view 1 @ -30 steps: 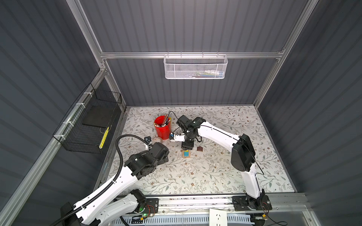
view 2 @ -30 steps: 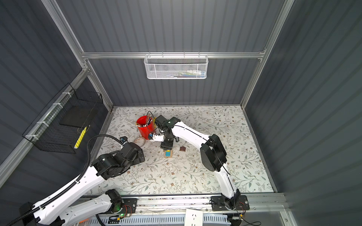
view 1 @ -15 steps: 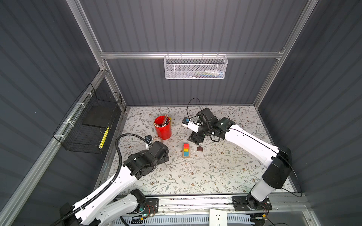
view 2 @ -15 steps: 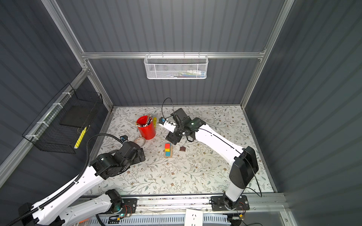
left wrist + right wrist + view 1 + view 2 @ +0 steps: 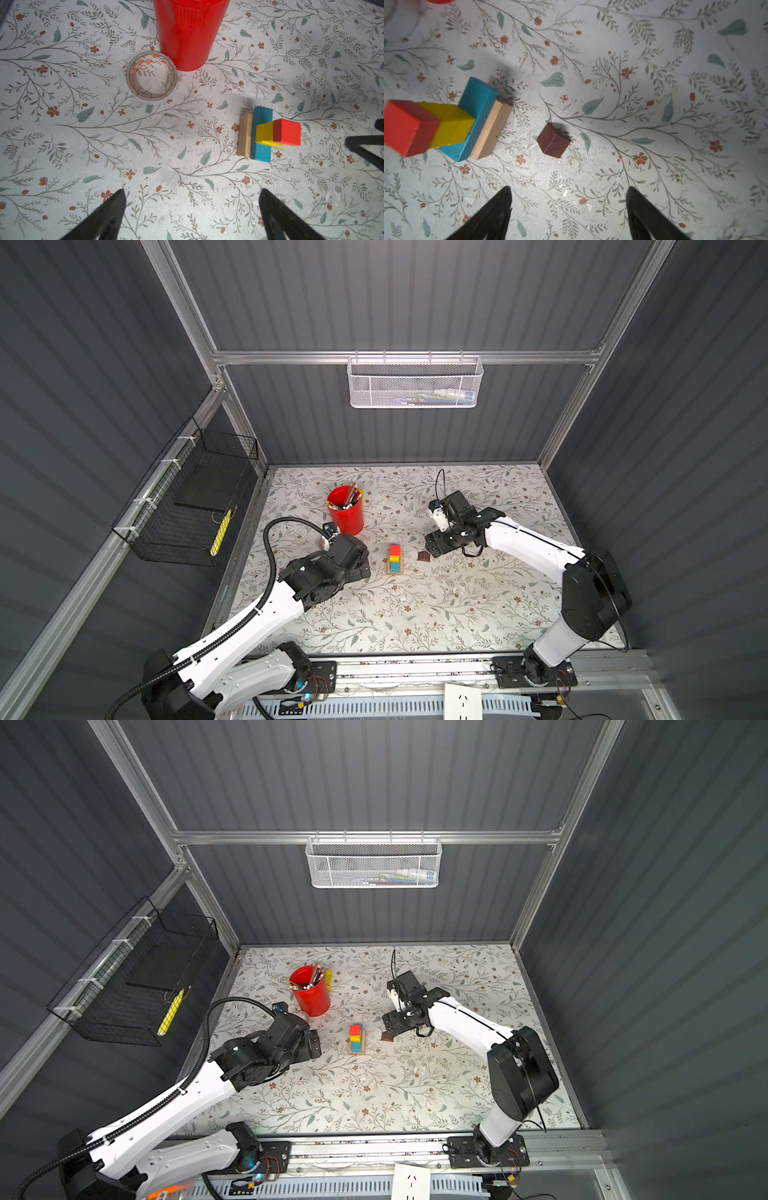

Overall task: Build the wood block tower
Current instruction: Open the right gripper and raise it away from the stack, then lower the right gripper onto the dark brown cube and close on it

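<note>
The tower (image 5: 395, 559) (image 5: 356, 1039) stands mid-table: tan planks (image 5: 245, 135) at the bottom, then a blue plank (image 5: 261, 133), yellow cubes (image 5: 265, 133) and a red cube (image 5: 287, 132) on top. A dark brown roof-shaped piece (image 5: 553, 140) (image 5: 424, 557) lies alone on the mat just right of the tower. My right gripper (image 5: 569, 189) (image 5: 432, 546) hovers open beside this piece, nothing between its fingers. My left gripper (image 5: 192, 192) (image 5: 365, 565) is open and empty, left of the tower.
A red cup of pencils (image 5: 345, 512) stands behind the tower on the left, with a roll of clear tape (image 5: 151, 76) at its foot. A white mesh basket (image 5: 415, 381) hangs on the back wall and a black wire basket (image 5: 195, 506) on the left wall.
My right arm has swung from over the tower, near the red cup, to the right and come close to the brown piece, jaws wider. The red cube stays on top. The left arm has shifted slightly to the right.
</note>
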You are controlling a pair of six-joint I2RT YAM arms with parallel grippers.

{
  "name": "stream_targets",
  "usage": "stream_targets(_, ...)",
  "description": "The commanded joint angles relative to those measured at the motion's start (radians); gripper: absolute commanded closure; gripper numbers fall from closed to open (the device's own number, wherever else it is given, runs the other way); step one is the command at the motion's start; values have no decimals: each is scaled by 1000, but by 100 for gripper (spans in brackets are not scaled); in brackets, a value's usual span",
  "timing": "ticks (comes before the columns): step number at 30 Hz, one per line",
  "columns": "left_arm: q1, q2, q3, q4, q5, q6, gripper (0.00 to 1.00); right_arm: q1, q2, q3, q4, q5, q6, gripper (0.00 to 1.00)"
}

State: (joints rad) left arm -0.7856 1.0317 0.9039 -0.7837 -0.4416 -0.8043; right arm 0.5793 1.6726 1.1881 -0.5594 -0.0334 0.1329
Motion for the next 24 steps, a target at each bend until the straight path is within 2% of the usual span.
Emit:
stream_targets(1, 0, -8, 11, 12, -8, 13, 0, 2, 38, -22, -4, 40, 70, 14)
stream_targets(12, 0, -32, -11, 8, -30, -14, 0, 39, 133, -22, 5, 155, 31, 13)
stream_targets(24, 0, -42, -20, -3, -38, -26, 0, 71, 193, 6, 6, 119, -15, 15)
